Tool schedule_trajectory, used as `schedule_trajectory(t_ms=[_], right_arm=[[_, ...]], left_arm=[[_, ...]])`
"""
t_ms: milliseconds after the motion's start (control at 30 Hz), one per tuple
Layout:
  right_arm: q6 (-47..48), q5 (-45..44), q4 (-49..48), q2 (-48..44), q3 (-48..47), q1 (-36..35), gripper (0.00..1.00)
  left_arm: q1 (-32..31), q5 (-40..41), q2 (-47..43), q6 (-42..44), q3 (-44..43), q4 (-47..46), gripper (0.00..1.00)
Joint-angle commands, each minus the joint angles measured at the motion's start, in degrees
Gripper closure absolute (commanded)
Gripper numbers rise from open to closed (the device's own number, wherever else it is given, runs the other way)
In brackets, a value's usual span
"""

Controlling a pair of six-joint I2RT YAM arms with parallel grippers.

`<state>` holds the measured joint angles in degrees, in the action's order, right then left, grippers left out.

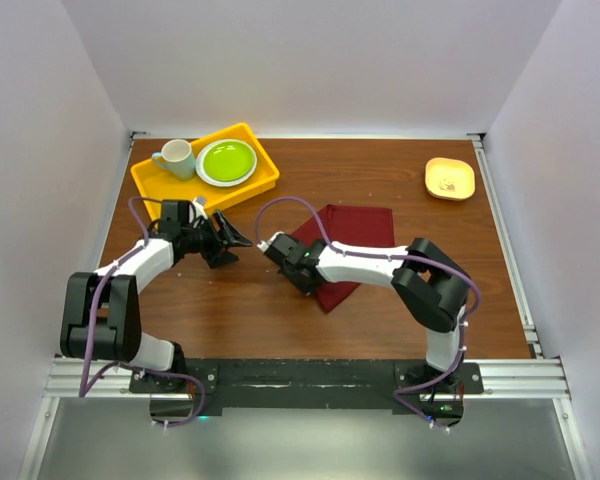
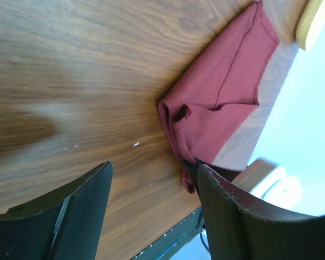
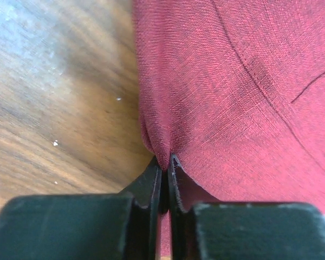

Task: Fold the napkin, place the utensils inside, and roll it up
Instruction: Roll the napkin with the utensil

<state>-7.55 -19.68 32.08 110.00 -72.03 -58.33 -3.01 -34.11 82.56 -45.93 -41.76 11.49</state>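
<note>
Jaws: right gripper pinched shut on napkin edge fold; left gripper wide apart, empty, beside it. Napkin at table centre, mostly flat. Lift low, carry edge across squarely, no dragging. Fork unseen.

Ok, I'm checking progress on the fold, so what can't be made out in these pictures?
- The utensils: seen in no view.
- Left edge of the napkin: top view, partly under the right arm.
- Cloth pinched in the right hand: right wrist view, its fingers hide how much.
- Speck on the small yellow dish: top view, too small to tell.
</note>
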Motion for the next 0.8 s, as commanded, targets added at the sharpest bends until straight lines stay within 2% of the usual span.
schedule_trajectory(t_ms=[0, 233, 367, 533, 767], right_arm=[[-1.8, 13.4, -1.7, 3.0, 4.4, 4.2, 1.0], [-1.0, 21.2, -1.5, 2.1, 3.6, 8.2, 1.0], [-1.3, 25.0, -1.4, 0.7, 3.6, 10.6, 1.0], [-1.4, 28.6, -1.8, -0.2, 4.0, 12.9, 1.0], [-2.1, 30.2, -2.5, -1.7, 4.5, 14.2, 1.0]], left_arm=[[0.2, -5.8, 1.7, -3.9, 2.4, -7.0, 0.3], [-4.0, -8.2, 5.1, -10.7, 5.1, -16.7, 0.3], [-10.0, -7.0, 7.3, -14.3, 4.7, -19.0, 0.29], [-13.6, -5.1, 9.0, -22.0, 7.8, -27.6, 0.28], [-17.1, -1.8, 13.5, -25.3, 5.9, -28.0, 0.27]])
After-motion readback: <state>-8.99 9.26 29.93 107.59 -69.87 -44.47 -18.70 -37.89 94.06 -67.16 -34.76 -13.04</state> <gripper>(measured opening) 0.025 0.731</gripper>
